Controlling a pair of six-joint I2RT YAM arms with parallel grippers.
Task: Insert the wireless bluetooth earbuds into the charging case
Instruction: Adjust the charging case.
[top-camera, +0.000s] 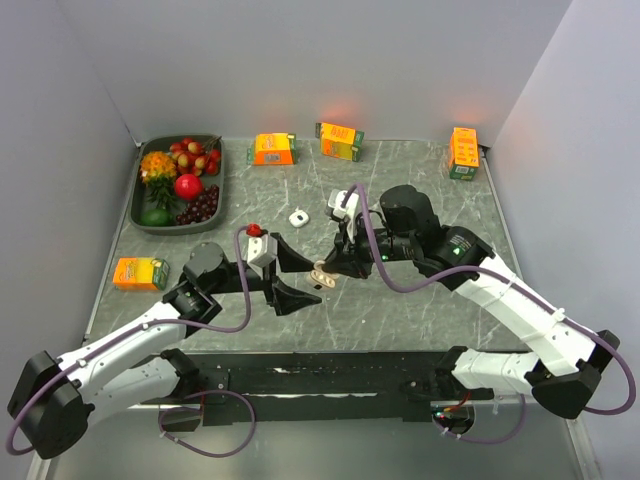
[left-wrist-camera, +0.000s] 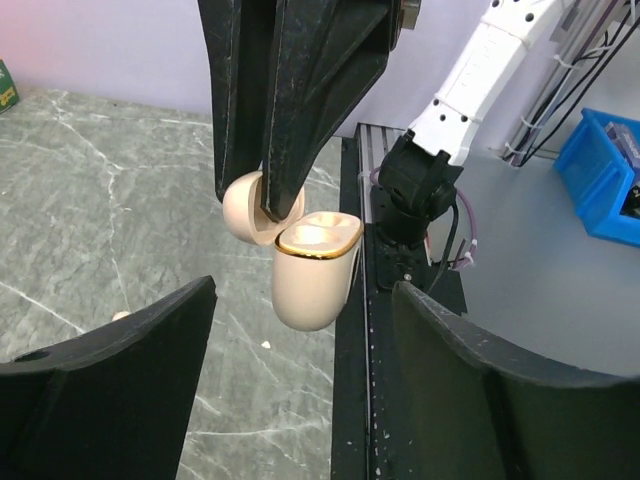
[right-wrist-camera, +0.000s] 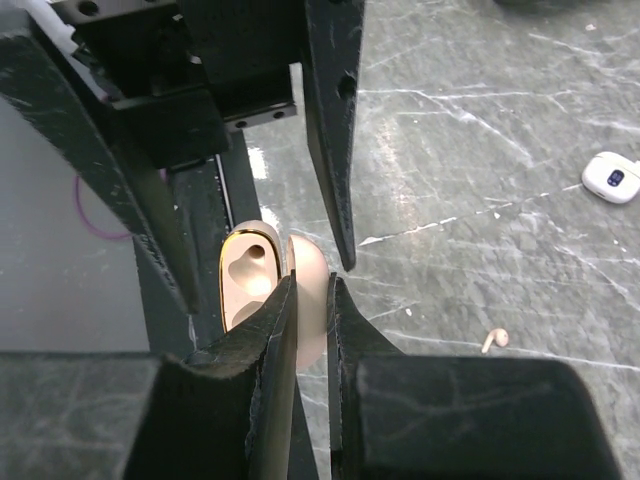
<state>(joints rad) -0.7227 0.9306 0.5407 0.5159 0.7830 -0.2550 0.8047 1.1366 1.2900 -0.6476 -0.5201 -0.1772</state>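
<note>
The right claw (right-wrist-camera: 312, 300) is pinching the open case (right-wrist-camera: 250, 275) by its lid above the table (right-wrist-camera: 500, 150). The left claw (left-wrist-camera: 303, 300) is standing spread, flanking the case. One earbud (right-wrist-camera: 493, 340) is lying on the table, apart from both.

The charging case (left-wrist-camera: 312, 285) is pale peach with a shiny gold rim. The tabletop (top-camera: 350, 322) is dark grey with thin white lines. The cartons (top-camera: 272, 149) are orange.
</note>
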